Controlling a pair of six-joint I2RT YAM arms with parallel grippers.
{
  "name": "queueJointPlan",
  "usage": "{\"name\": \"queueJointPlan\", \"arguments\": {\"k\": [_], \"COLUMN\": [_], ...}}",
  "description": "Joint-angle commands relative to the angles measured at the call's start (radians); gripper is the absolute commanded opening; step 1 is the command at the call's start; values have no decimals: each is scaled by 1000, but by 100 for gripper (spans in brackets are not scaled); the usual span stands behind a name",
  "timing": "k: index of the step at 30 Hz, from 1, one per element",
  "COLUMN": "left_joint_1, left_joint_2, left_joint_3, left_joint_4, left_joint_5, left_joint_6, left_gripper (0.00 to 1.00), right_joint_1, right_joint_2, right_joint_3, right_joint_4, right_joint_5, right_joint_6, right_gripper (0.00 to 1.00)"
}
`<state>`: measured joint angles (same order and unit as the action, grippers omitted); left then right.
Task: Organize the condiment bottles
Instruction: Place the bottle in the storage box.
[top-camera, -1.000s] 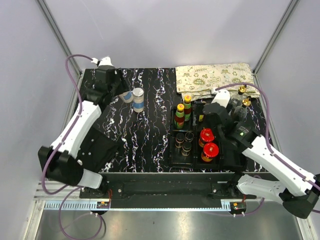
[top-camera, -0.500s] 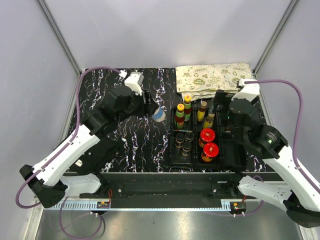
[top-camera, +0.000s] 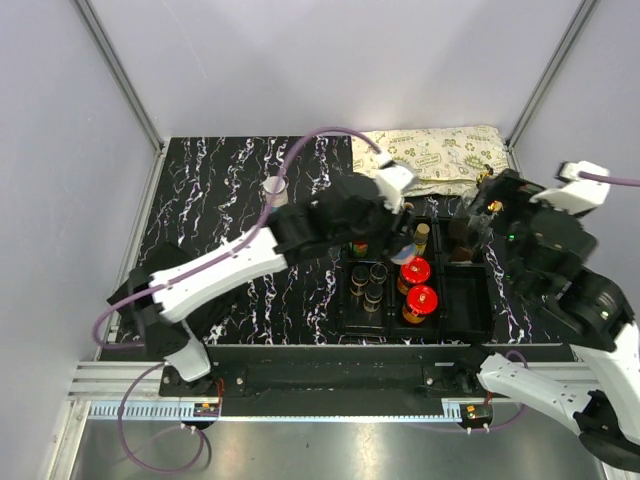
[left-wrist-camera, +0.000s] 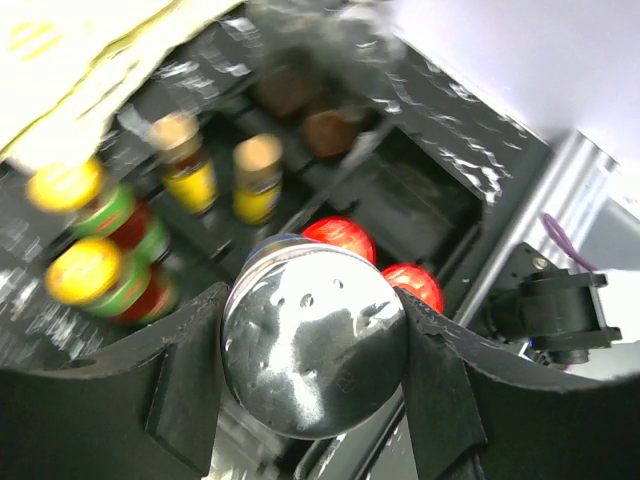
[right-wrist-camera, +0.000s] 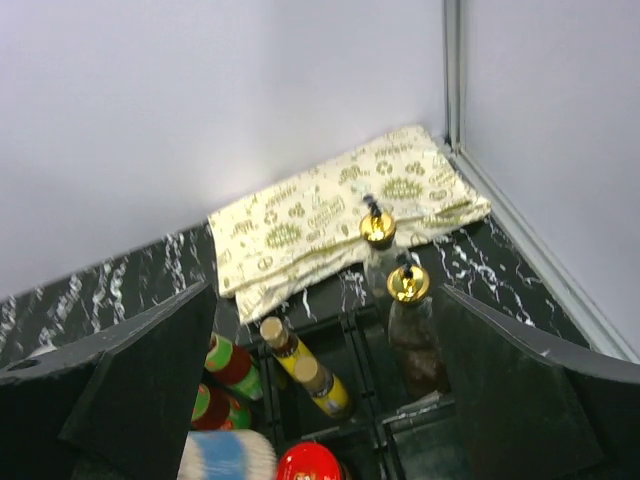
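Grey-lidded shaker (left-wrist-camera: 312, 345): we moved it from counter (top-camera: 230, 180) to over tray (top-camera: 470, 310); left tool (left-wrist-camera: 315, 380) grips it. Right tool (right-wrist-camera: 325, 330) gaping, empty. Placement pending.

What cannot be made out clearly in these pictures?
- Left wrist view: labels on the yellow bottles are motion-blurred; the shaker shows only its lid.
- Right wrist view: the bottom edge cuts off the red jar.
- Top view: the left arm covers part of the tray's far row.

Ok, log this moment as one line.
left gripper: shut on grey-lidded shaker, over black tray | right gripper: open, empty, near gold-spouted bottles | second shaker: on table
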<state>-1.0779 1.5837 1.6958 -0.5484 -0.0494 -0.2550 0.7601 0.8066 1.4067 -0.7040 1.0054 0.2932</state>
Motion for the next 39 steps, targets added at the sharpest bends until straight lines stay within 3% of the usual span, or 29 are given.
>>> {"name": "queueJointPlan", "arguments": {"k": [1, 7, 15, 26, 39], "left_joint_1": [-54, -88, -114, -157, -188], "left_joint_2": [123, 288, 429, 599, 740], "left_joint_3": [197, 335, 383, 487, 551], "left_joint_4": [111, 174, 281, 297, 260], "left_joint_5": [94, 209, 276, 180, 10], "left_joint_6": [103, 115, 144, 240, 306], "left_gripper": [0, 0, 0, 0, 10], "right_joint_1": [-5, -5, -5, -5, -5], "right_joint_2": [-35, -23, 8, -30, -84], "right_joint_3": [96, 215, 313, 268, 196], "right_joint_4": [60, 98, 146, 138, 74], "right_joint_5": [75, 64, -33, -106, -122], "right_joint_6": [-63, -127, -193, -172, -108], "right_gripper": [100, 100, 100, 100, 100]}}
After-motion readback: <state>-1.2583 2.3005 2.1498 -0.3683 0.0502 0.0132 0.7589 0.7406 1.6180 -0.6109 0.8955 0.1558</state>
